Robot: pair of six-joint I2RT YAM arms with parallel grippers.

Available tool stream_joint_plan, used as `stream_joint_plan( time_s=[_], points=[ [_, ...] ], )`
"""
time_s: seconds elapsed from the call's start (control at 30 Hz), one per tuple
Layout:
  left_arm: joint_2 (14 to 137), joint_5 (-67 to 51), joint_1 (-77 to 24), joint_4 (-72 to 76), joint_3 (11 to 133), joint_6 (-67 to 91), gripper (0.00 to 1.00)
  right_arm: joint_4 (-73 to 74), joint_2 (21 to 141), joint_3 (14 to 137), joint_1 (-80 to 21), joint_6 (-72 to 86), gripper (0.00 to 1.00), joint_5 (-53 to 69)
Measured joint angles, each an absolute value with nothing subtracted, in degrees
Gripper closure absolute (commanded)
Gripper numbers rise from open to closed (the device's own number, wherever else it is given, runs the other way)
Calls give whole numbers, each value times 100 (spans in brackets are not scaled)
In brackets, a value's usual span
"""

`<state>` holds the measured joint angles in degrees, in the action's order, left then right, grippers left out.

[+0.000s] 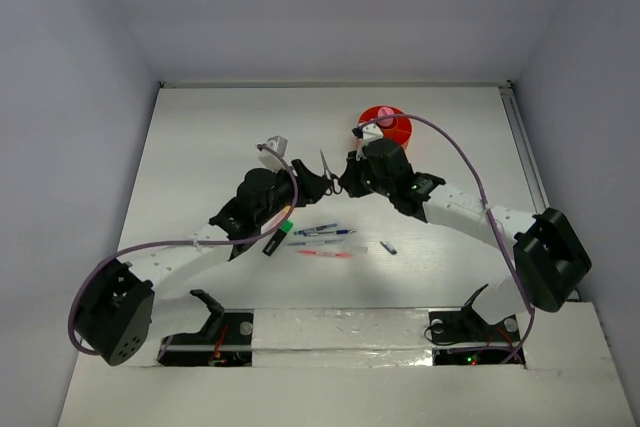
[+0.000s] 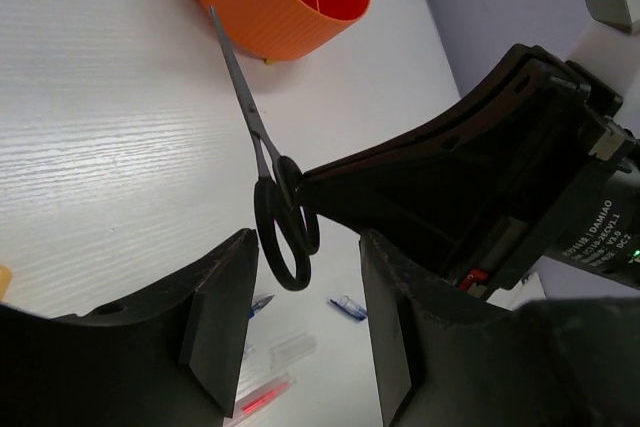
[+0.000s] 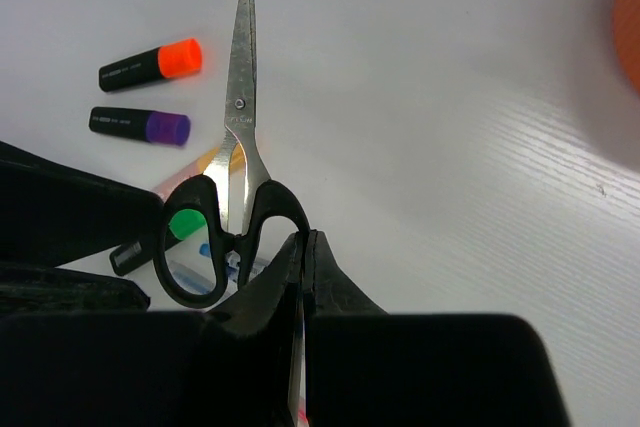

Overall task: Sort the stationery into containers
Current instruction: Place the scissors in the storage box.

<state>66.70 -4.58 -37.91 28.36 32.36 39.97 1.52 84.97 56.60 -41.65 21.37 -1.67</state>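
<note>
As right fingers [image 3: 335,297] grip, scissors [image 2: 261,147] toward tub [image 2: 270,22]

Left end effector [image 2: 305,332], jaws spread wide, hangs over the white desk [image 2: 100,147]. Just beyond, black-handled scissors [image 2: 262,162] point toward the orange tub [image 2: 270,7], one handle loop pinched by the right end effector [image 2: 305,184].

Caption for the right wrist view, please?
Right gripper, jaws shut on a handle loop of the scissors; orange highlighter and purple highlighter lie on the table.
</note>
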Motion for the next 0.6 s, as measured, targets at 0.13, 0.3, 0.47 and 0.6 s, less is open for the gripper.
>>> stream_joint_plan(
  time_s=[0.13,0.3,0.47,0.6],
  points=[
    [6954,-567,-3828,3063,3236,4045,65,104,8451,5542,-4165,2193,100,-126],
    [7181,-624,-3839,3129,3236,4086,66,73,8324,5457,-4165,2257,100,-106],
    [7199,-637,-3859,3201,3236,4123,93,-30,8211,5437,-4165,2294,100,-78],
    [7205,-626,-3903,3352,3245,4134,100,-49,8184,5408,-4165,2303,93,1]
  ],
)
